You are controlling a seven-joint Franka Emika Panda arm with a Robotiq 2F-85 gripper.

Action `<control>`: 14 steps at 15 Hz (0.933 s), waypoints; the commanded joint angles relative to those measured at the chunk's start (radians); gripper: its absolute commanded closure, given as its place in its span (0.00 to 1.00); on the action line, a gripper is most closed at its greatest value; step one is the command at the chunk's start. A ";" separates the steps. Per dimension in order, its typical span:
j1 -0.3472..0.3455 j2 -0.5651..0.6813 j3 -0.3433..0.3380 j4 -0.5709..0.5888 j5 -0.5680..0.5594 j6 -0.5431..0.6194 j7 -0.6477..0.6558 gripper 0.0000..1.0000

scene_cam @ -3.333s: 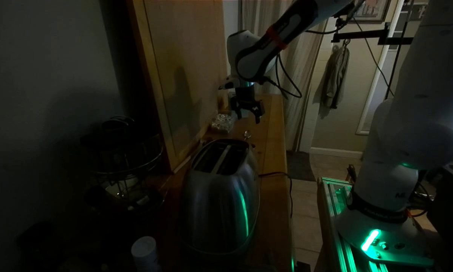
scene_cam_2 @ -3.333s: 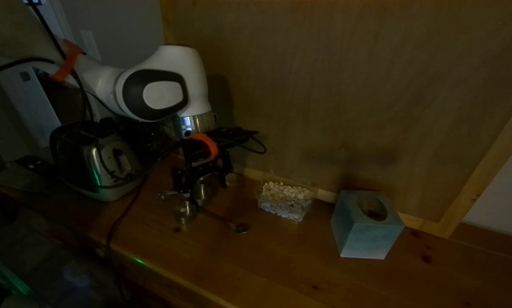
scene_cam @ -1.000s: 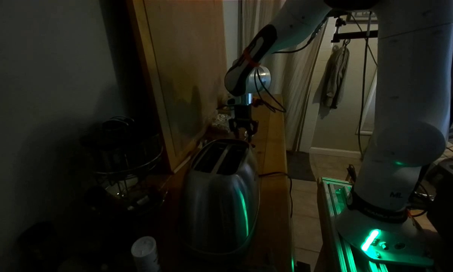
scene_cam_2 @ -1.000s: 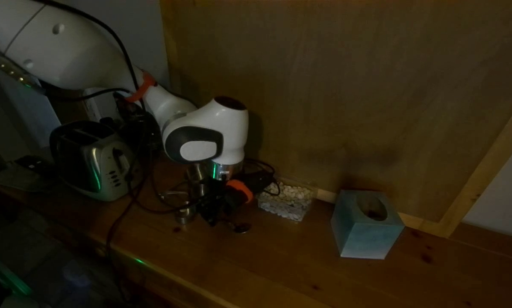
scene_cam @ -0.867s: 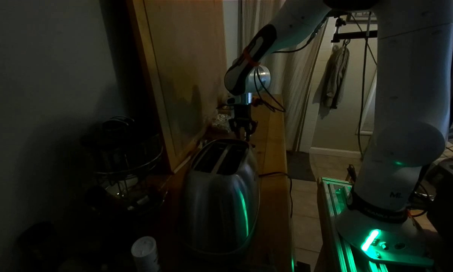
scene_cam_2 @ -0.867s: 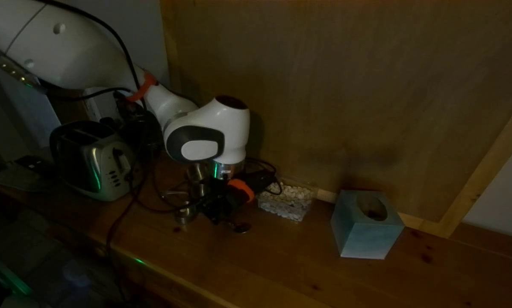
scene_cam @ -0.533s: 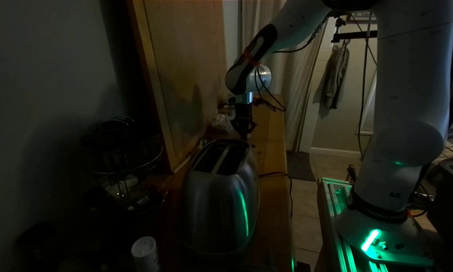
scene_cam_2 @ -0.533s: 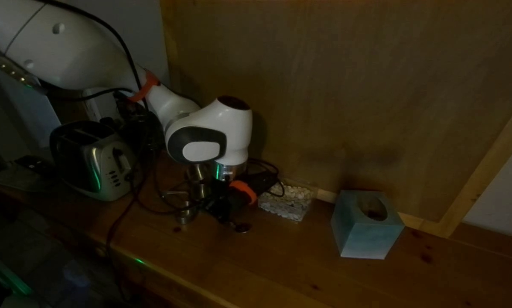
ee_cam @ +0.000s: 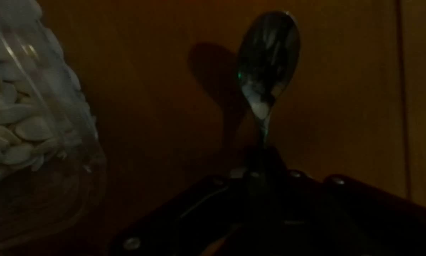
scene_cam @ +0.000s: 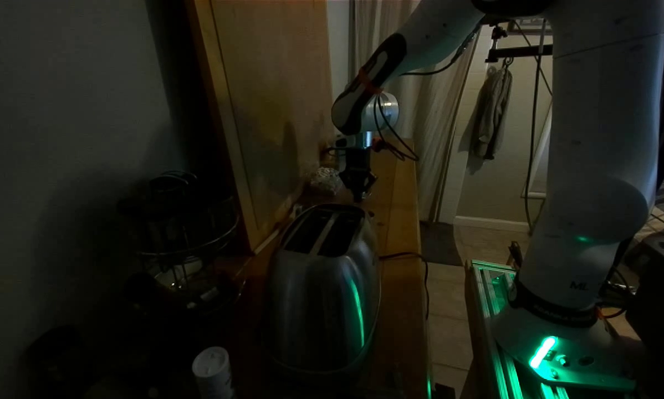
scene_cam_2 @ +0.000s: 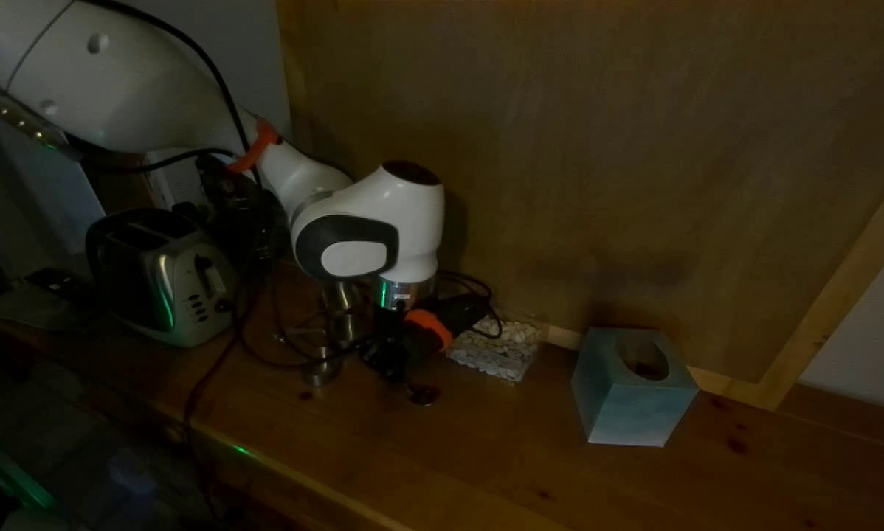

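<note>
In the wrist view a shiny metal spoon (ee_cam: 270,53) points its bowl away from me, and its neck runs in between the dark fingertips of my gripper (ee_cam: 262,153), which is shut on it. The handle behind the fingers is hidden. A shadow lies on the wood to the left of the spoon, apart from it. In an exterior view the spoon bowl (scene_cam_2: 423,395) shows just beyond my gripper (scene_cam_2: 394,376), low over the wooden counter. A clear plastic box (ee_cam: 88,149) of pale, flat pieces stands to the left in the wrist view.
Small metal cups (scene_cam_2: 322,366) stand beside the gripper, with a black cable (scene_cam_2: 207,376) nearby. A toaster (scene_cam: 326,293) sits further along the counter. A pale blue tissue box (scene_cam_2: 634,405) stands past the clear box. A tall wooden panel (scene_cam_2: 597,169) backs the counter.
My gripper came down over the counter to the spoon, then its fingers closed on the spoon's neck. Since then arm and spoon have shifted slightly, the gripper rising a little.
</note>
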 commanded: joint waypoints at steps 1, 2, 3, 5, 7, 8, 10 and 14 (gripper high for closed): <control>-0.016 -0.007 -0.010 0.036 -0.013 -0.023 0.002 0.98; -0.019 -0.017 -0.013 0.037 -0.015 -0.028 -0.007 0.98; -0.021 -0.025 -0.016 0.038 -0.018 -0.028 -0.010 0.98; -0.026 -0.049 -0.021 0.037 -0.023 -0.036 -0.030 0.98; -0.030 -0.078 -0.023 0.036 -0.019 -0.051 -0.068 0.98; -0.033 -0.095 -0.022 0.034 -0.011 -0.062 -0.100 0.98; -0.038 -0.121 -0.021 0.040 0.021 -0.088 -0.171 0.98; -0.019 -0.122 -0.036 0.042 0.026 -0.091 -0.179 0.93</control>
